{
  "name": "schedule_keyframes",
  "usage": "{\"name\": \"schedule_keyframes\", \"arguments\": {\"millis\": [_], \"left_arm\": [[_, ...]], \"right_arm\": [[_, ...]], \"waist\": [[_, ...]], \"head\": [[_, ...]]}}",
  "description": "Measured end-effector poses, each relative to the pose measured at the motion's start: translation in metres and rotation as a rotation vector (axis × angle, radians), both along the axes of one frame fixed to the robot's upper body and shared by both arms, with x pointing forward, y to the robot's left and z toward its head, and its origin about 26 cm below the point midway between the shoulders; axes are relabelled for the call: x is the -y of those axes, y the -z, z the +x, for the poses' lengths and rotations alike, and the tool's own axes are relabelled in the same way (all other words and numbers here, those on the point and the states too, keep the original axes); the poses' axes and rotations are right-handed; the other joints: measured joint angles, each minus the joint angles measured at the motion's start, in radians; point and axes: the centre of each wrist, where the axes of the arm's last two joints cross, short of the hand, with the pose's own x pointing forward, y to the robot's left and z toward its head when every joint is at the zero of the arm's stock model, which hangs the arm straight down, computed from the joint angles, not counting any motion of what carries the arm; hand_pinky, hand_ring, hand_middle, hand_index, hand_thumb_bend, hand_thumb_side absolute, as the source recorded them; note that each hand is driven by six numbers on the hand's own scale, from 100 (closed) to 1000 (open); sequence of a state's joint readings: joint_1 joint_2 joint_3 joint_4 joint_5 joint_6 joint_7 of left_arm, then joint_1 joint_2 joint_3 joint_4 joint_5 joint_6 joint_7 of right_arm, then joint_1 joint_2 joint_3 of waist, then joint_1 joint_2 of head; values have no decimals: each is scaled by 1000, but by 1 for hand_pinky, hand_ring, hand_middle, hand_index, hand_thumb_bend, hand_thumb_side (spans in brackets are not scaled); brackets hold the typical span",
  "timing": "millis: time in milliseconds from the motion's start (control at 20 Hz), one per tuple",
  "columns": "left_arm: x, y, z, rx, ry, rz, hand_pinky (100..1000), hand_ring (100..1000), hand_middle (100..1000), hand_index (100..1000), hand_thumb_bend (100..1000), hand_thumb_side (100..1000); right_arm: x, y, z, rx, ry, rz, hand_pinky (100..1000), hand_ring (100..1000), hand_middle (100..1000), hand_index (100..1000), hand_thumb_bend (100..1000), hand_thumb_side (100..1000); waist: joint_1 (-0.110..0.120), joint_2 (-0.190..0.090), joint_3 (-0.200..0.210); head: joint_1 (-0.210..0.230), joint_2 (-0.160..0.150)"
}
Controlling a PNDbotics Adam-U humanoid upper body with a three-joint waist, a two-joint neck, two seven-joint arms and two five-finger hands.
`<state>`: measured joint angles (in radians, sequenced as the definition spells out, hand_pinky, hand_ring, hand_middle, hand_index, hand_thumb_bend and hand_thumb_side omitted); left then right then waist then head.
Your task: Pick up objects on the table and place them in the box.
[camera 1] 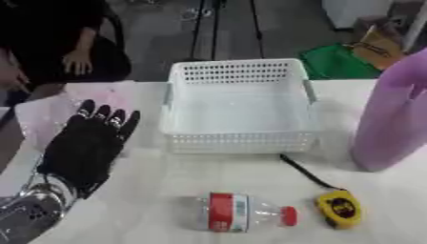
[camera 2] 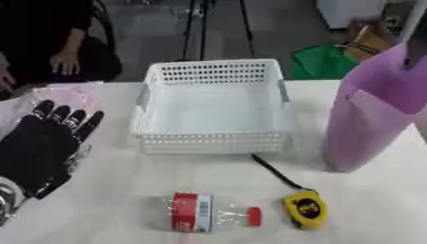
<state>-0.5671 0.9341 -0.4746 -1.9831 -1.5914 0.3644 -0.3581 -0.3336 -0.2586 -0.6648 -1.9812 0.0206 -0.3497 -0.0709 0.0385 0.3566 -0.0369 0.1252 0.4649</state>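
A white perforated basket [camera 1: 242, 142] stands at the table's middle back with nothing in it. In front of it a clear plastic bottle [camera 1: 238, 213] with a red label and red cap lies on its side. To its right sits a yellow tape measure [camera 1: 340, 208], its black strap [camera 1: 304, 174] trailing toward the basket. A tall purple container [camera 1: 392, 119] fills the right side, tilted. A dark part of my right arm or hand [camera 2: 415, 43] shows against its top. My left hand [camera 1: 83, 147], black, lies open at the left, away from the bottle.
A clear, pinkish plastic bag [camera 1: 104, 95] lies at the table's left, partly under my left hand. Beyond the table's far edge are a green bag [camera 1: 333, 62] and a cardboard box [camera 1: 380, 45] on the floor. A person sits at the far left.
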Motion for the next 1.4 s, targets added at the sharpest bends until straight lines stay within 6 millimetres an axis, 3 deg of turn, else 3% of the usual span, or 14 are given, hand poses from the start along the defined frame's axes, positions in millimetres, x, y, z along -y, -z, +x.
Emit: {"name": "schedule_keyframes", "arguments": {"millis": [600,1100,1400], "left_arm": [[30,-51,1,101,76,129,663,657,647,931,100,263],[75,-101,-10,222,167,188,663,660,628,936,100,264],[101,-113,-18,238,202,162,664,653,604,937,100,265]], "right_arm": [[-1,2,0,-15,-3,0,647,614,558,690,100,777],[-1,3,0,-22,-4,0,647,615,557,690,100,776],[-1,4,0,-26,-6,-1,648,615,557,691,100,776]], "waist": [[10,-16,-6],[11,-27,-19],[12,-29,-30]], "head": [[-10,0],[-35,-2],[-38,-16]]}}
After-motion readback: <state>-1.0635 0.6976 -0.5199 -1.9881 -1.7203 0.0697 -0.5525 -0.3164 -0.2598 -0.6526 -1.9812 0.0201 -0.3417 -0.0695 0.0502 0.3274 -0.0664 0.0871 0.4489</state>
